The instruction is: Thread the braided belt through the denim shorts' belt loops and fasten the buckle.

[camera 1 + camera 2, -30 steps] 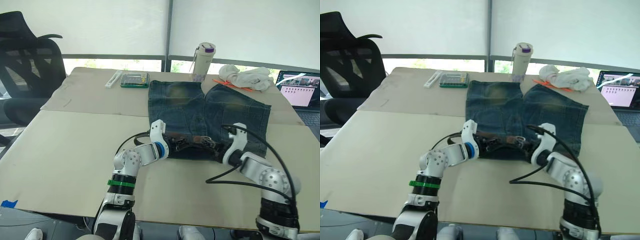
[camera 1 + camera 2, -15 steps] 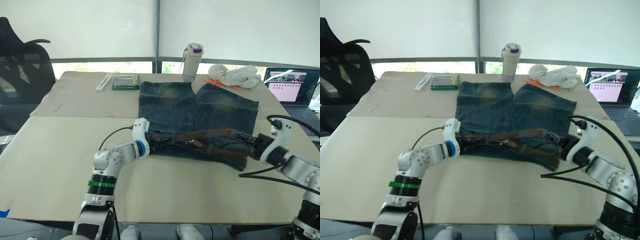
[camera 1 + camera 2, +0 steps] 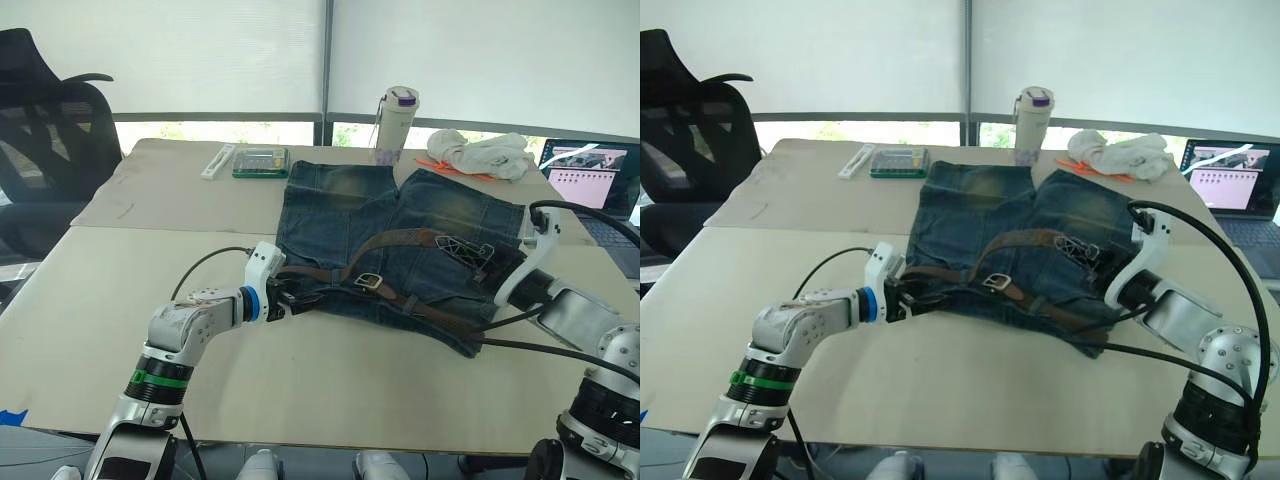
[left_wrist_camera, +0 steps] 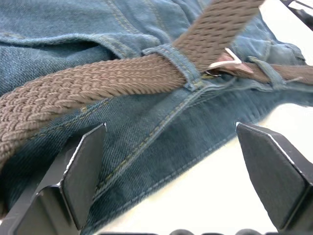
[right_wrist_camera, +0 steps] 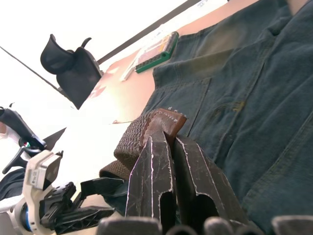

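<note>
**Belt partly threaded, right tool pinching the strap end**

Denim shorts lie flat on the bench, waistband toward the robot, legs pointing at the window. Braided belt runs along the waistband from the left corner, passes under a belt loop, then lifts off the denim and arcs up across the right leg. Buckle sits on the waistband near the middle, just beside that loop; a second stretch of strap carries on from it to the right along the waistband edge toward the shorts' right corner.

Right tool is clamped shut on the leather-tipped end of the belt, held above the right leg of the shorts. Left tool is at the left waistband corner, fingers spread wide with the denim edge and bare bench between them, gripping nothing; whether the tips touch the cloth, cannot tell.

Far side of the bench: a lidded bottle, a green-edged box with a white stick-like item next to it, a crumpled white cloth. Laptop open at the far right, black office chair to the left.
</note>
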Available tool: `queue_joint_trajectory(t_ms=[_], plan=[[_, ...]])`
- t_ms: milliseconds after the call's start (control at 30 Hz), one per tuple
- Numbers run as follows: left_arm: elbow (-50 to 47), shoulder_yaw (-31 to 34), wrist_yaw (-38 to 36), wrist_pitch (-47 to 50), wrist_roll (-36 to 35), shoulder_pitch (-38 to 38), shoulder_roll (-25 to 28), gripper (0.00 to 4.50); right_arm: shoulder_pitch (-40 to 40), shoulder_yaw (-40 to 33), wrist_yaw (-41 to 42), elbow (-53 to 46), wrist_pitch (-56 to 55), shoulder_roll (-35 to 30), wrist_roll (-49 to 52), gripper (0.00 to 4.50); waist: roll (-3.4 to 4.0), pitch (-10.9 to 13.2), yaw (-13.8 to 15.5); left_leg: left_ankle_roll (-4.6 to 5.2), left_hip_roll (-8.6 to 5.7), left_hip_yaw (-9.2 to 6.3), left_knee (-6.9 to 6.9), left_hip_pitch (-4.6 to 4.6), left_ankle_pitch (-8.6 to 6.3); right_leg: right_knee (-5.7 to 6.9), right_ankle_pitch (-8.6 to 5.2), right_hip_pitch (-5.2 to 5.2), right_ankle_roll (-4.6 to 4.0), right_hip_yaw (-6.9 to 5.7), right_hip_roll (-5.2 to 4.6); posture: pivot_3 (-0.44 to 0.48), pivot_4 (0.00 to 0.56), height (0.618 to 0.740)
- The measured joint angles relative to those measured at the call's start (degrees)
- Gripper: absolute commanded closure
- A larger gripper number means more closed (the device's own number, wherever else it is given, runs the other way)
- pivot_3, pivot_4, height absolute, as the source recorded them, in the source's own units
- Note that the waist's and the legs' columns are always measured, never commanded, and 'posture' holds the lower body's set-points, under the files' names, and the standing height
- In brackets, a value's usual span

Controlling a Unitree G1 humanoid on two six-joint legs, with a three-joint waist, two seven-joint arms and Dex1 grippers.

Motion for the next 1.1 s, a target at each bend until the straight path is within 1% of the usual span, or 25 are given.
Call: queue_joint_trajectory(t_ms=[100, 200, 300, 400, 467, 533, 600, 700, 833, 933, 1033, 1100], plan=[[-1.05, -0.53, -3.3, -2.54, 0.76, 0.28, 1.23, 0.01, -0.03, 1.86, -1.83, -0.01, -0.84, 1.22, 1.2, 4.5, 0.0, 0.0, 0.04, 0.0, 0.01, -0.01, 0.0, -0.09, 0.0, -0.06, 0.01, -0.05, 0.01, -0.01, 0.0, 0.0, 0.15, 0.737], [-4.65, -1.38, -8.12, -5.14, 0.97, 0.95, 3.75, 0.01, -0.12, 3.65, -4.29, -0.01, -1.75, 2.96, 3.16, 4.5, 0.01, 0.01, -0.14, 0.0, 0.03, 0.0, -0.02, -0.14, 0.0, -0.06, 0.02, -0.13, 0.0, -0.02, 0.0, 0.0, 0.15, 0.737], [-7.21, -1.64, -10.28, -11.49, 2.83, 0.84, 3.75, 0.01, -0.46, 5.96, -6.84, -0.22, -2.76, 4.82, 5.7, 4.5, 0.02, 0.01, -0.02, 0.0, 0.03, 0.0, -0.02, -0.16, 0.0, -0.07, 0.02, -0.13, 0.0, -0.02, -0.01, 0.0, 0.15, 0.737], [-6.68, -1.59, -8.17, -23.16, 8.29, -1.24, 0.06, 0.01, -1.1, 8.13, -9.36, -0.25, -3.95, 5.67, 8.68, 4.5, 0.01, 0.01, 0.52, 0.0, 0.02, 0.0, 0.0, -0.2, 0.0, -0.15, 0.06, -0.12, 0.02, -0.02, -0.02, 0.0, 0.15, 0.737], [-5.42, -1.6, -6.7, -28.11, 11.1, -2.43, -1.3, 0.01, -1.68, 8.82, -10.1, -0.25, -4.65, 5.88, 10.06, 4.5, 0.02, 0.01, 0.64, 0.01, 0.01, 0.0, 0.0, -0.22, -0.01, -0.18, 0.06, -0.12, 0.03, -0.02, -0.03, 0.0, 0.15, 0.737], [-2.78, -2.18, -4.78, -34.96, 15.76, -3.28, -2.19, 0.01, -1.98, 9.51, -11.53, -0.23, -5.65, 5.97, 11.24, 4.5, 0.02, 0.01, 0.65, 0.02, 0.01, 0.0, -0.01, -0.23, -0.01, -0.19, 0.06, -0.12, 0.03, -0.03, -0.03, 0.0, 0.15, 0.737], [0.74, -4.21, -2.39, -42.55, 22.18, -3.86, -3.05, 0.01, -2.07, 10.63, -13.03, -0.05, -7.25, 6.47, 12.45, 4.5, 0.02, 0.01, 0.67, 0.02, 0.0, 0.0, -0.01, -0.23, -0.01, -0.19, 0.06, -0.12, 0.03, -0.03, -0.04, 0.0, 0.15, 0.737], [4.47, -7.92, 0.35, -51.32, 29.97, -4.32, -4.07, 0.01, -2.69, 11.72, -14.5, 0.61, -8.55, 6.58, 13.71, 4.5, 0.02, 0.01, 0.66, 0.03, 0.0, 0.0, 0.0, -0.25, -0.01, -0.18, 0.07, -0.12, 0.04, -0.03, -0.04, 0.0, 0.15, 0.737], [8.17, -10.13, 4.52, -58.61, 36.98, -6.14, -6.28, 0.01, -2.8, 13.11, -15.64, 0.85, -10.1, 6.55, 14.56, 4.5, 0.01, 0.01, 0.66, 0.03, 0.0, -0.01, 0.0, -0.26, -0.01, -0.18, 0.08, -0.13, 0.05, -0.04, -0.04, 0.0, 0.15, 0.737], [10.14, -11.63, 7.5, -63.94, 42.23, -7.57, -6.57, 0.01, -2.8, 14.13, -16.03, 0.88, -11.39, 6.54, 14.78, 4.5, 0.02, 0.01, 0.56, 0.03, 0.0, -0.01, 0.0, -0.25, -0.01, -0.17, 0.08, -0.13, 0.05, -0.03, -0.04, 0.0, 0.15, 0.737], [12.02, -12.15, 10.52, -67.95, 46.09, -8.23, -7.07, 0.85, -2.79, 15.06, -16.18, 0.88, -11.96, 6.54, 15.21, 4.5, 0.02, 0.01, 0.51, 0.03, 0.01, -0.02, 0.0, -0.25, -0.01, -0.15, 0.08, -0.13, 0.05, -0.04, -0.03, 0.0, 0.15, 0.737], [12.48, -12.16, 12.67, -70.82, 48.23, -8.8, -7.28, 1.5, -2.77, 15.69, -16.41, 0.88, -12.59, 6.54, 15.75, 4.5, 0.02, 0.01, 0.55, 0.03, 0.0, -0.02, 0.0, -0.27, -0.01, -0.16, 0.08, -0.13, 0.06, -0.04, -0.05, 0.0, 0.15, 0.737]])
